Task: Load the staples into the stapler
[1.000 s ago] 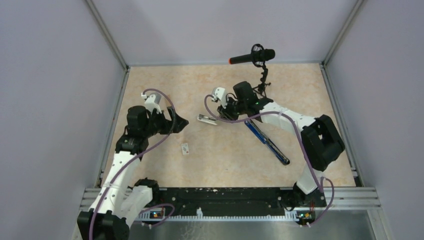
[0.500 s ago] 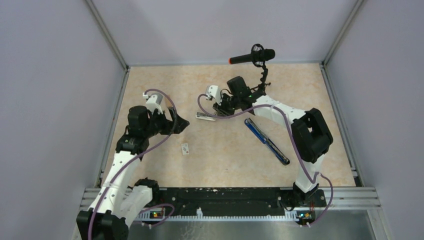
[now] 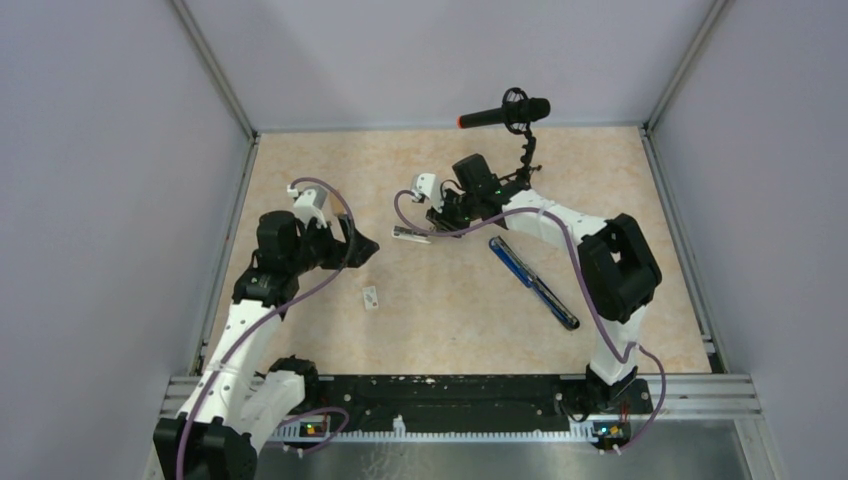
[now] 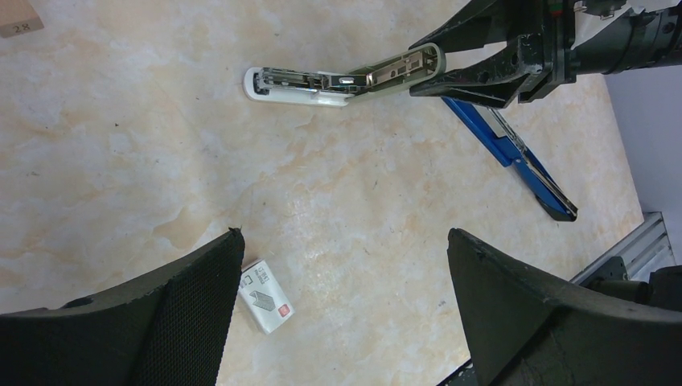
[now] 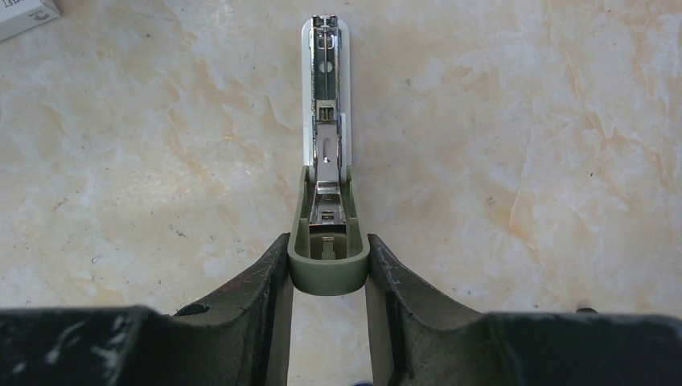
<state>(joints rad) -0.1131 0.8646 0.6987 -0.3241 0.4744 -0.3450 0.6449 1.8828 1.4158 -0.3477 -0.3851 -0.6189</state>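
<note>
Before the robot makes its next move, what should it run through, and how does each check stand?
1. Open: the pale grey-green oblong stapler is hinged apart, silvery rail exposed: ok.
2. Grip: the right gripper is shut on the stapler's green half: ok.
3. Free hand: the left gripper is open and empty: ok.
4. Supply: the tiny white rectangular box with a reddish mark lies on the beige marbled table, apart from the stapler: ok.
5. Box opened: cannot tell.
6. Rail free of old staples: cannot tell.
</note>
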